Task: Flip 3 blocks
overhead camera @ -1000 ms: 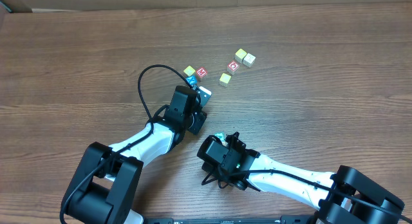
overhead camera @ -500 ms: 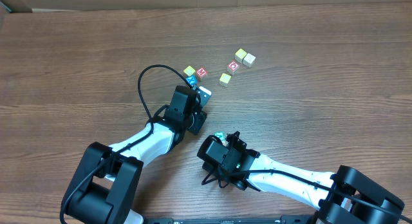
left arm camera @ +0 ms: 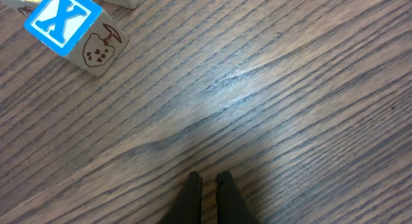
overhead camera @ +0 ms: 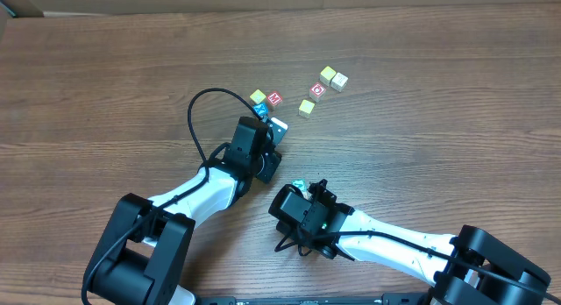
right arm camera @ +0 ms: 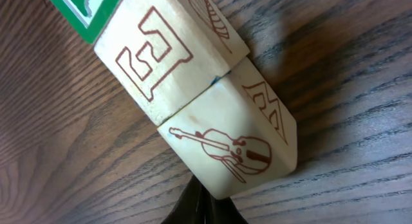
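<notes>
Jaws pressed together on the right gripper (right arm camera: 201, 203), nothing pinched between them. The shut tips sit right at the lower corner of the violin block (right arm camera: 222, 150). It looks like contact, but the wrist view is too close to be sure.

- My read: shut fingers make a single narrow pusher. They look suited to nudging or tipping a small cube over an edge, not to lifting it.
- Just beyond the violin block, flush against it along one seam, lies the E block (right arm camera: 151, 63), with a green-and-white face on its far side.
- Because the pair share a face, a push on the near cube would likely carry the far one with it. That is a risk if only one is meant to turn.
- A third pale cube cannot be picked out near these tips.

Left gripper (left arm camera: 207, 184): jaws also pressed together and empty, with the tips hovering over or resting on bare table (left arm camera: 290, 108).

- Well ahead of these tips and off to the left is the X block (left arm camera: 64, 21), with a blue letter on top and a mushroom drawing on its side. It is apart from the fingers.
- It is a blue-lettered cube, probably not one to flip.
- This arm looks parked.
</notes>
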Controlling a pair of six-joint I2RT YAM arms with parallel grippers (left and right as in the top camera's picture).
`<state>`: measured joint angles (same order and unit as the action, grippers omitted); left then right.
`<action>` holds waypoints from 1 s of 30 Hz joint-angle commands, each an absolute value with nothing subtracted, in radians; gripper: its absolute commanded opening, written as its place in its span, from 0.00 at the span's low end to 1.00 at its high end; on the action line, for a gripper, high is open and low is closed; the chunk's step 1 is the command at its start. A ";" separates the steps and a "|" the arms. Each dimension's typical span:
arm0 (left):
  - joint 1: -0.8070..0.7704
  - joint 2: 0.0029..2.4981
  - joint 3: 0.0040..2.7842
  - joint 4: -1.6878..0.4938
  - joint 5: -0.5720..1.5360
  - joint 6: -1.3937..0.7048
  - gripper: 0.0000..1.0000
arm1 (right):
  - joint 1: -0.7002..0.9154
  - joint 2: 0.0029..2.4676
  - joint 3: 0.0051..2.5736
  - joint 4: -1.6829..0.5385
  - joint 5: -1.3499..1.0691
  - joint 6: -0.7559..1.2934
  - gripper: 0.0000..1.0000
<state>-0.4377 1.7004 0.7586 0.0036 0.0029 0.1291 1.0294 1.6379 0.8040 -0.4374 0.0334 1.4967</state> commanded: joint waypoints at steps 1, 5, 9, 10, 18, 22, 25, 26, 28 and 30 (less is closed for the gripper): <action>-0.436 1.714 0.749 0.003 0.001 0.115 0.04 | 1.032 1.644 0.803 -0.451 0.053 1.530 0.04; -0.436 1.714 0.749 0.002 0.001 0.115 0.04 | 1.032 1.644 0.803 -0.454 0.052 1.530 0.04; -0.436 1.714 0.749 0.001 0.001 0.115 0.04 | 1.032 1.644 0.803 -0.452 0.052 1.530 0.04; -0.436 1.714 0.749 0.001 0.001 0.115 0.04 | 1.032 1.644 0.803 -0.449 0.052 1.529 0.04; -0.436 1.714 0.749 0.001 0.000 0.115 0.04 | 1.032 1.644 0.813 -0.377 0.051 1.440 0.04; -0.436 1.714 0.749 0.001 0.000 0.115 0.04 | 1.032 1.644 0.814 -0.369 0.052 1.431 0.04; -0.436 1.714 0.749 0.001 0.000 0.115 0.04 | 1.032 1.644 0.814 -0.368 0.067 1.419 0.04; -0.436 1.714 0.749 0.001 0.000 0.115 0.04 | 1.032 1.644 0.814 -0.368 0.077 1.407 0.04; -0.436 1.714 0.749 0.001 0.001 0.115 0.04 | 1.032 1.644 0.814 -0.364 0.089 1.379 0.04; -0.436 1.714 0.749 0.001 0.001 0.115 0.04 | 1.032 1.644 0.816 -0.355 0.089 1.347 0.04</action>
